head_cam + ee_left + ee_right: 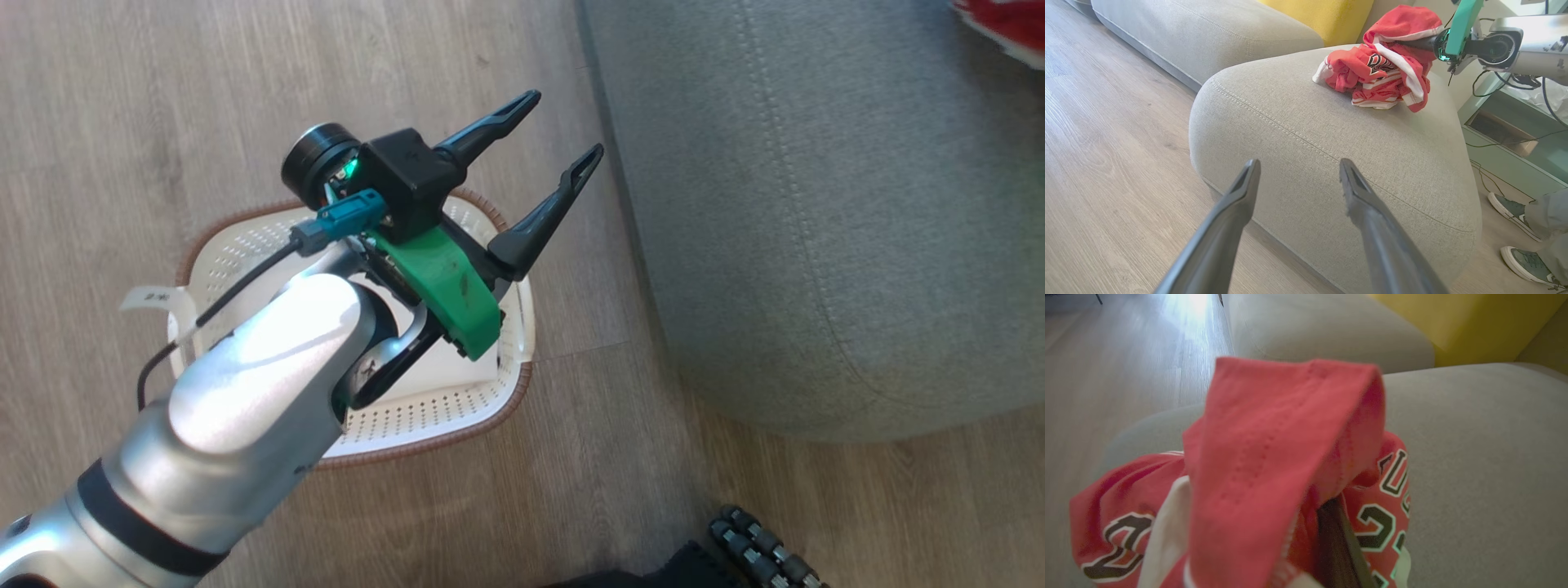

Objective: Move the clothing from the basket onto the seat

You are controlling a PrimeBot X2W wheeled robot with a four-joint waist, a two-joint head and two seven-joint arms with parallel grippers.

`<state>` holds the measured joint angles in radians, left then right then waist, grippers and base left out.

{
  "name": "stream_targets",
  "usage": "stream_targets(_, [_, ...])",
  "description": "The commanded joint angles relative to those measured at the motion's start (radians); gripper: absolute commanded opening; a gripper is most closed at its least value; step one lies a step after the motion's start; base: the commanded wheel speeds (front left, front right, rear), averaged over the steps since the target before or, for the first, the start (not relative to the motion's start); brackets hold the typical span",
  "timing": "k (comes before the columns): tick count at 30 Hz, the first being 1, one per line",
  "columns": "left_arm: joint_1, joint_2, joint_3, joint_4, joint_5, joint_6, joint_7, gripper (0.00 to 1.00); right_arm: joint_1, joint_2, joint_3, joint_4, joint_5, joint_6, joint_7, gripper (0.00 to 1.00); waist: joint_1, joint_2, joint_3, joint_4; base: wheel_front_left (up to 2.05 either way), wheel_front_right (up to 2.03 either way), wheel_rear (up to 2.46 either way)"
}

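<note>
One crumpled heap of red clothing (1380,73) with white trim and black-and-white lettering lies on the grey-green seat (1331,134), toward its far edge and well away from the rounded near corner. The right gripper (1436,43) reaches into the top of the heap, where a fold of red fabric is draped up over its dark fingers (1336,539). They are covered, so I cannot tell whether they pinch the cloth or stand apart. The left gripper (567,122) hangs above the basket (441,408) with its two fingers spread wide and nothing between them, pointing toward the seat. The basket, white with perforated walls and a brown rim, stands on the wooden floor (122,98) just beside the seat's edge. A yellow cushion (1323,16) sits behind the seat. Past the seat's far corner a person's grey-green shoes (1511,210) rest on the floor.
</note>
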<state>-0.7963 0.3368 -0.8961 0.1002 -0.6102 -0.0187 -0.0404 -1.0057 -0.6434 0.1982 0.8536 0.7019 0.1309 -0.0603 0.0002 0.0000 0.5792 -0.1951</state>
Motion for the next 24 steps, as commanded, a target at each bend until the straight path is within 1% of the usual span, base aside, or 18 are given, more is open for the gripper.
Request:
stream_targets(1, [-0.035,0.004,0.027,-0.026,0.008,-0.005,-0.010,1.00,-0.009,-0.024,0.014,0.032,-0.007,0.000,0.050,0.00,-0.0002,0.0000,0.007,0.013,0.00,0.00,0.00])
stream_targets(7, [-0.036,-0.004,0.024,-0.011,0.003,-0.006,-0.023,1.00,-0.041,-0.008,0.067,0.122,0.005,0.000,0.204,0.00,-0.0002,0.0000,0.002,0.024,0.00,0.00,0.00])
stream_targets(9, [-0.036,-0.007,0.024,-0.006,0.002,-0.005,-0.027,1.00,-0.045,-0.008,0.077,0.129,0.018,0.000,0.225,0.00,-0.0002,0.0000,-0.001,0.025,0.00,0.00,0.00])
stream_targets(11, [-0.035,-0.009,0.024,0.000,0.000,-0.005,-0.032,1.00,-0.047,-0.006,0.084,0.128,0.031,0.000,0.221,0.00,-0.0002,0.0000,-0.009,0.024,0.00,0.00,0.00])
stream_targets(12, [-0.033,-0.009,0.024,0.004,-0.001,-0.004,-0.035,1.00,-0.046,-0.005,0.090,0.128,0.035,0.000,0.218,0.31,-0.0002,0.0000,-0.016,0.021,0.00,0.00,0.00])
stream_targets(13, [-0.033,-0.009,0.024,0.004,-0.001,-0.004,-0.035,1.00,-0.046,-0.005,0.090,0.128,0.035,0.000,0.218,0.31,-0.0002,0.0000,-0.016,0.021,0.00,0.00,0.00])
stream_targets(14, [-0.031,-0.009,0.024,0.007,-0.003,-0.005,-0.039,1.00,-0.044,-0.003,0.097,0.126,0.039,0.000,0.216,0.76,-0.0002,0.0000,-0.024,0.018,0.00,0.00,0.00])
stream_targets(15, [-0.028,-0.010,0.024,0.011,-0.004,-0.005,-0.043,1.00,-0.042,-0.002,0.104,0.123,0.043,0.000,0.214,1.00,-0.0002,0.0000,-0.032,0.015,0.00,0.00,0.00])
stream_targets(19, [-0.016,-0.010,0.026,0.027,-0.014,-0.005,-0.057,1.00,-0.037,-0.006,0.142,0.099,0.050,0.000,0.210,1.00,-0.0002,0.0000,-0.075,0.002,0.00,0.00,0.00])
stream_targets(24, [0.008,-0.008,0.031,0.042,-0.029,0.000,-0.074,1.00,-0.019,-0.025,0.188,0.070,0.075,0.000,0.237,1.00,-0.0002,0.0000,-0.137,-0.013,0.00,0.00,0.00])
